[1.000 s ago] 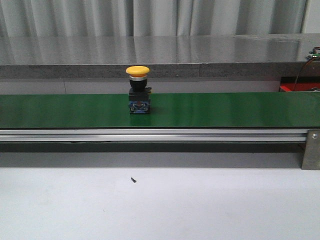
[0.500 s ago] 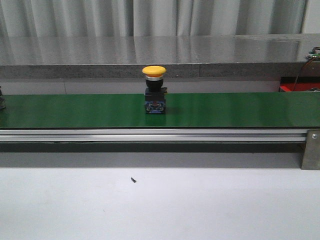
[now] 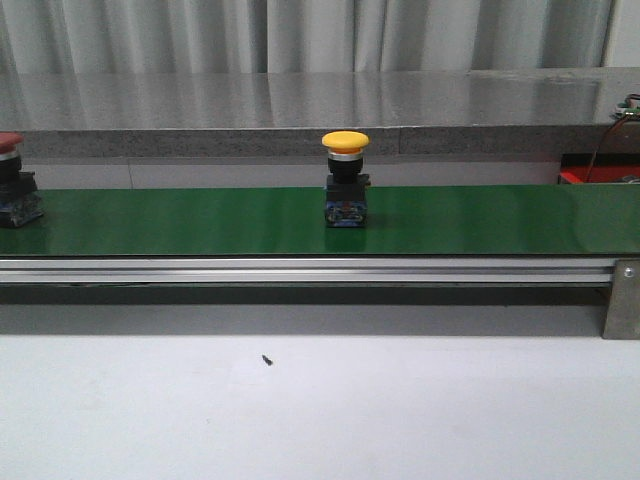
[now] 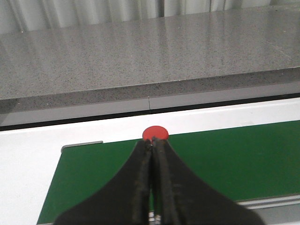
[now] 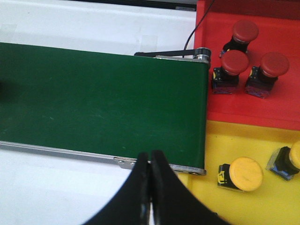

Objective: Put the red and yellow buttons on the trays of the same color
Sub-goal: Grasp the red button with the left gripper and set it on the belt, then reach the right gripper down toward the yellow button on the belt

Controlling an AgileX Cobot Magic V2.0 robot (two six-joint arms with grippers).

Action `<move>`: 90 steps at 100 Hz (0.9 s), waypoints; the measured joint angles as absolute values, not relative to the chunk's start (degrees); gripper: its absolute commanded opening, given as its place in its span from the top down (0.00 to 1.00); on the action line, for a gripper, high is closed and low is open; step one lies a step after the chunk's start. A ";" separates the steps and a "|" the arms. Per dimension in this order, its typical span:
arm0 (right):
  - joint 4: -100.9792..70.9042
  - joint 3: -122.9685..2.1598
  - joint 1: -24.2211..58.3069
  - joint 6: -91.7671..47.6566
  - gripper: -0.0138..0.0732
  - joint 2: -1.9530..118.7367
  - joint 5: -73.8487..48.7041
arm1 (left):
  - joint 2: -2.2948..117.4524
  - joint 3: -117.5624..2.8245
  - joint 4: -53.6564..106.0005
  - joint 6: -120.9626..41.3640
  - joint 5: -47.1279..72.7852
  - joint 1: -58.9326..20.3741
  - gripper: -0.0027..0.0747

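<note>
A yellow button (image 3: pixel 345 180) stands upright on the green belt (image 3: pixel 480 220), just right of centre. A red button (image 3: pixel 12 182) stands at the belt's left edge, half cut off by the frame. In the left wrist view its red cap (image 4: pixel 155 132) shows just beyond my shut left gripper (image 4: pixel 153 142), which holds nothing. My right gripper (image 5: pixel 150 153) is shut and empty over the belt's near rail, beside the yellow tray (image 5: pixel 243 145). The red tray (image 5: pixel 281 108) lies beyond it. Neither gripper shows in the front view.
Three red buttons (image 5: pixel 234 62) sit in the red tray, and two yellow ones (image 5: pixel 246 174) in the yellow tray. A grey stone ledge (image 3: pixel 320 100) runs behind the belt. An aluminium rail (image 3: pixel 300 268) fronts it, with white tabletop (image 3: pixel 320 410) nearer.
The yellow button has ridden the belt to the right. The red button has come into view at the belt's left edge.
</note>
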State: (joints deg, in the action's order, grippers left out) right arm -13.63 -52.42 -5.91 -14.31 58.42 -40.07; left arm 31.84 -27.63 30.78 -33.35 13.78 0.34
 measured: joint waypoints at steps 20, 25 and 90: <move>-13.63 -52.42 -5.91 -14.31 0.92 58.42 -38.50 | 31.05 -26.62 30.78 -33.35 15.26 0.34 0.99; -13.63 -52.42 -5.91 -14.31 0.92 58.42 -38.39 | 31.05 -26.62 30.78 -33.35 15.26 0.34 0.99; -19.83 -52.42 -5.91 -14.31 0.17 58.42 -46.21 | 31.04 -26.62 30.78 -33.35 15.26 0.34 0.99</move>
State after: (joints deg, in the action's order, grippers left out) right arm -19.83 -52.42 -5.91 -14.31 58.42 -46.21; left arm 31.04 -26.62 30.78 -33.35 15.26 0.34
